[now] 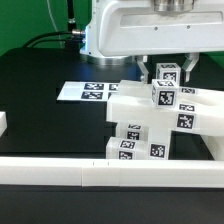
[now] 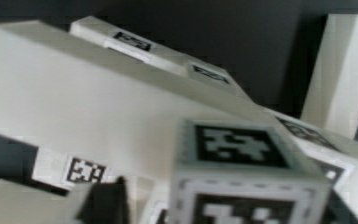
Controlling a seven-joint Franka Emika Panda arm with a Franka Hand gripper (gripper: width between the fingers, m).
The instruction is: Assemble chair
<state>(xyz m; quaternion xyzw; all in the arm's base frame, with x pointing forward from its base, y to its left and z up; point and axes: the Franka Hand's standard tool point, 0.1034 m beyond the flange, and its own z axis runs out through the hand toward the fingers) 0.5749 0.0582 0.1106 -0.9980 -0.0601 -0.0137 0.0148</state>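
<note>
The chair's white pieces stand joined at the exterior view's right: a slab (image 1: 135,100) lies on top, with tagged blocks (image 1: 140,135) stacked below it. A square post (image 1: 167,78) with tags stands upright above the slab. My gripper (image 1: 167,66) comes down over it, a dark finger on each side, closing around the post. In the wrist view the post's tagged end (image 2: 242,150) fills the foreground, and the slab (image 2: 105,90) runs slantwise behind it. My gripper (image 2: 190,205) shows two dark fingers, one on each side of the post.
The marker board (image 1: 88,90) lies flat on the black table behind the chair parts. A long white border rail (image 1: 90,175) runs along the front, with a short one (image 1: 3,125) at the exterior view's left. The arm's white body (image 1: 150,25) hangs overhead.
</note>
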